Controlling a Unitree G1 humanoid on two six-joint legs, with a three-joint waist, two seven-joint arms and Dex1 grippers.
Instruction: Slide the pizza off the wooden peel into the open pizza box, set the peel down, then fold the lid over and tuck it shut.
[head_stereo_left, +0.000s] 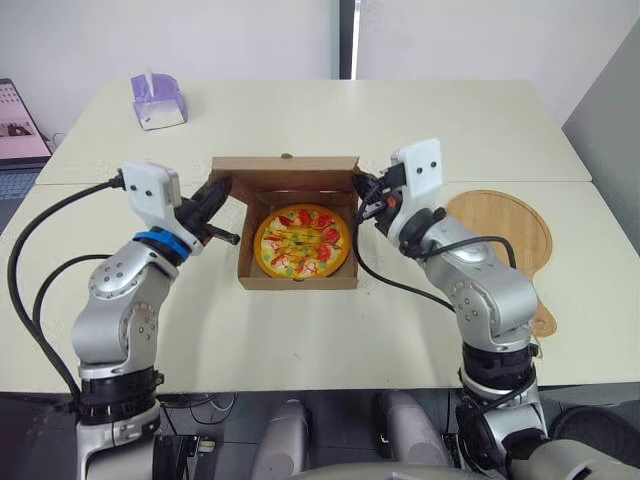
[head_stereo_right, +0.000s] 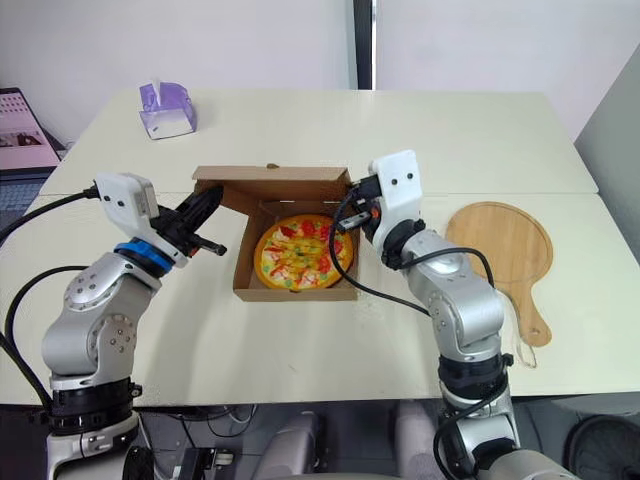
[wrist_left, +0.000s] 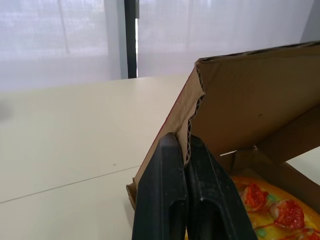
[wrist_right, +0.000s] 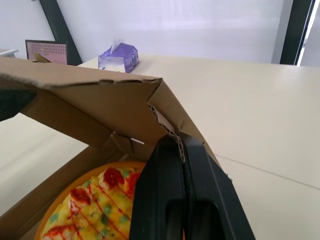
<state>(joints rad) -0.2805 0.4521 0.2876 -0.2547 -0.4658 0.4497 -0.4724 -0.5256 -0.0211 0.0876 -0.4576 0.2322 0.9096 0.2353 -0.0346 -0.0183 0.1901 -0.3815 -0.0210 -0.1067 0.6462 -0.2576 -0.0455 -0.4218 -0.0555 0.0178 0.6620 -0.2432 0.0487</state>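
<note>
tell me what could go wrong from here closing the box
The left hand and right hand each pinch only a thin cardboard edge at the corners of the lid; it could slip out or crease.
If the hands fold unevenly, the lid may skew and its side flaps could press onto the pizza rather than tucking inside the box walls.
Nothing holds the box base, so it might slide.

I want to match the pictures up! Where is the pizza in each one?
Left eye view: pizza in the middle, inside the box.
Right eye view: pizza in the middle, inside the box.
Left wrist view: pizza beside the left jaws, under the lid.
Right wrist view: pizza beside the right jaws, under the lid.
Shared landmark: the brown lid.
</note>
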